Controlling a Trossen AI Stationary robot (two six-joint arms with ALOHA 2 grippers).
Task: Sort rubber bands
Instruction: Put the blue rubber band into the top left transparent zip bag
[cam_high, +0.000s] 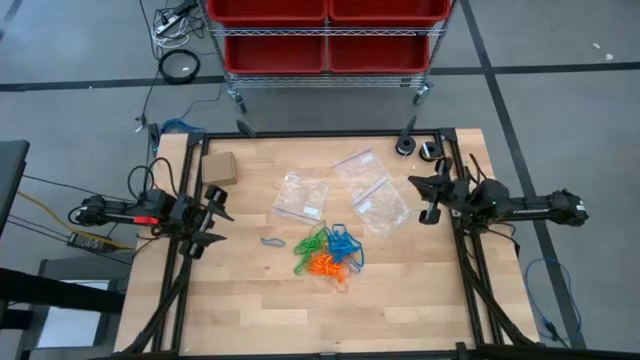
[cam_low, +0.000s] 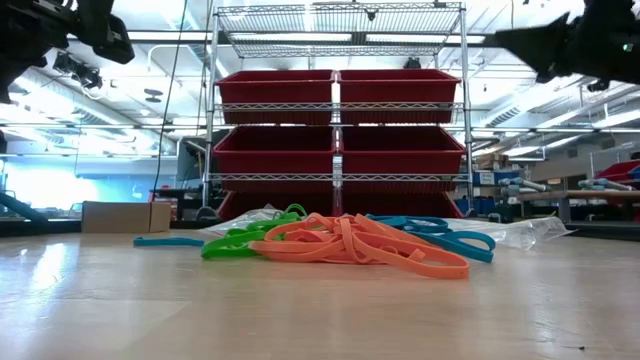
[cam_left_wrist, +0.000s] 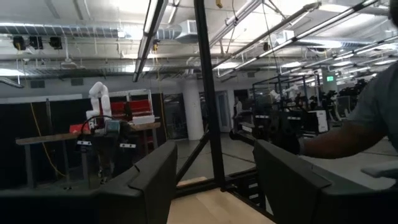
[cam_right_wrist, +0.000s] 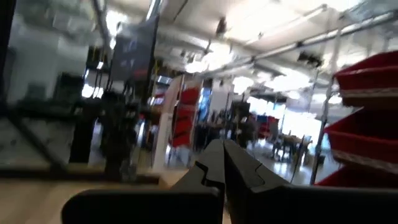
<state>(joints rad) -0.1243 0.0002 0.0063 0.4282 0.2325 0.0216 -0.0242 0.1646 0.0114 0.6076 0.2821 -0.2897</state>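
The wooden table (cam_high: 250, 310) carries everything. The left gripper (cam_high: 213, 218) sits raised at its left edge, fingers (cam_left_wrist: 149, 180) partly open with nothing between them. The right gripper (cam_high: 432, 198) sits raised at the right edge, its fingers (cam_right_wrist: 208, 165) pressed flat together and gripping nothing. Three clear zip bags (cam_high: 300, 196) lie between the two sets of fingertips, nearer the right ones. A small cardboard box (cam_high: 219, 168) lies near the left fingers, toward the table's far edge. The rubber bands (cam_high: 328, 252) lie in a loose pile of green, orange and blue on the table's middle, well apart from both sets of fingers. One blue band (cam_high: 272, 241) lies alone just beside the pile, on the side toward the left fingers.
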